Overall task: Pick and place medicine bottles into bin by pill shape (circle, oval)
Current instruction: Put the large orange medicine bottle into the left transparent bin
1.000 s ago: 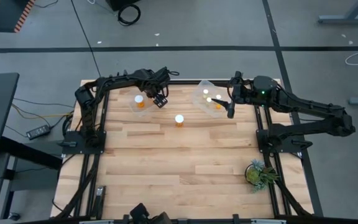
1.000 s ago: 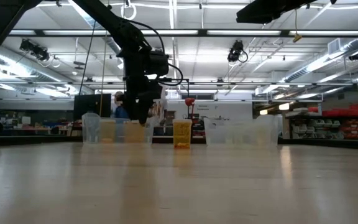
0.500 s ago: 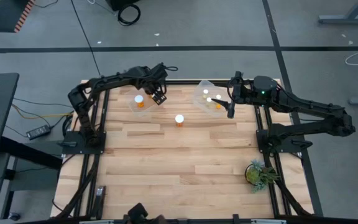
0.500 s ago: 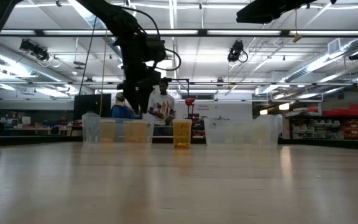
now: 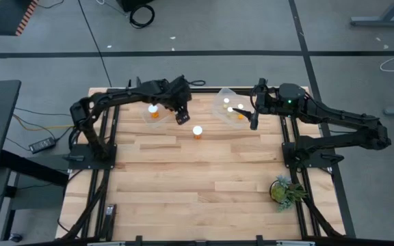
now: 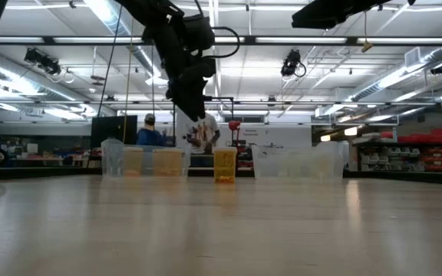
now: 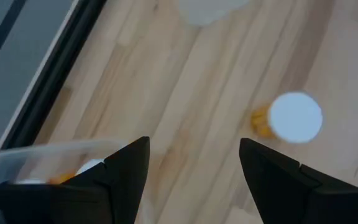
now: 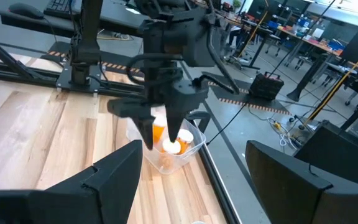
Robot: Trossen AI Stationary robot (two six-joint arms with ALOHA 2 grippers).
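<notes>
One medicine bottle (image 5: 197,131), amber with a white cap, stands upright on the wooden table between two clear bins; the left wrist view shows it from above (image 7: 294,117). The left bin (image 5: 149,116) holds more than one bottle (image 5: 154,109). The right bin (image 5: 221,102) holds several bottles. My left gripper (image 5: 181,118) hangs open above the table between the left bin and the lone bottle, pointing steeply down, fingers empty (image 7: 193,146). My right gripper (image 5: 254,124) waits open and raised beside the right bin.
A small green plant (image 5: 286,190) stands near the table's right front. The arms' black frames run along the left and right edges. The near half of the table is bare wood. Two people (image 6: 202,134) stand in the room beyond the far edge.
My left gripper has risen from over the left bin and swung toward the table's right and near side, toward the lone bottle, tipping and rolling a little. Its fingers have stayed open. The bottles have not moved.
</notes>
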